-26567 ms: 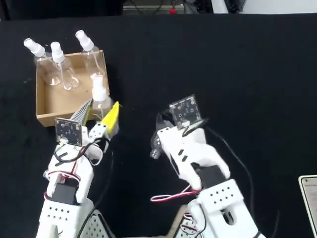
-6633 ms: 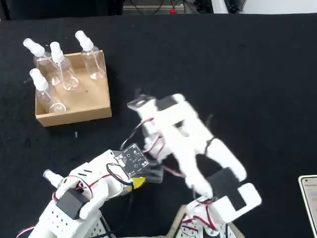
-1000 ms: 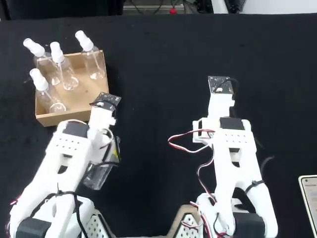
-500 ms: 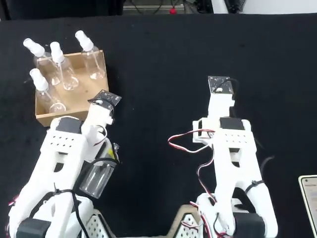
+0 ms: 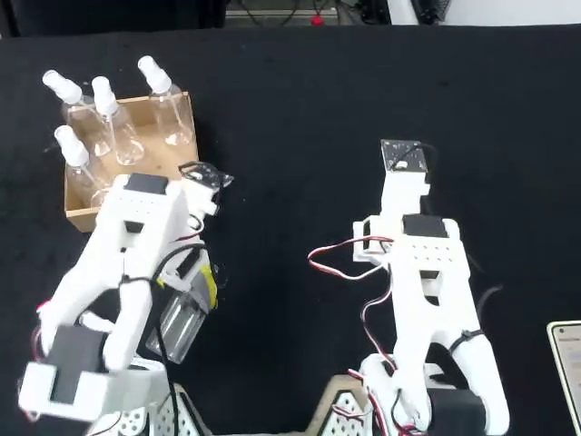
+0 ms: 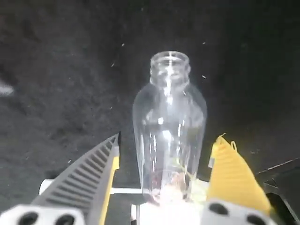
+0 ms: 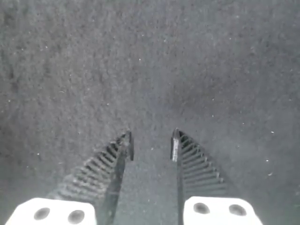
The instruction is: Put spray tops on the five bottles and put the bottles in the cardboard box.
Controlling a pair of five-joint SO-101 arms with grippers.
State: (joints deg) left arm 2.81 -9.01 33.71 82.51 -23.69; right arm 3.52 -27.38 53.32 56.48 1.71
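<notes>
A clear bottle point(image 5: 182, 322) with no spray top lies on the black table, near the front left. My left gripper point(image 5: 195, 295) is open around it. In the left wrist view the bottle point(image 6: 168, 126) lies between the grey finger point(image 6: 105, 168) and the yellow finger point(image 6: 229, 168), open neck pointing away. The cardboard box point(image 5: 80, 218) at the back left holds several bottles with white spray tops point(image 5: 68, 145). My right arm point(image 5: 418, 263) stands mid-table; its gripper point(image 7: 151, 143) is open over bare cloth, holding nothing.
A white flat object point(image 5: 567, 350) lies at the table's right edge. A small white blur point(image 6: 4, 87) shows on the cloth at the left wrist view's edge, too vague to name. The far half of the table is bare black cloth right of the box.
Over the last second my left arm has swung up and toward the box, while the bottle stays at nearly the same spot. The right arm is now still.
</notes>
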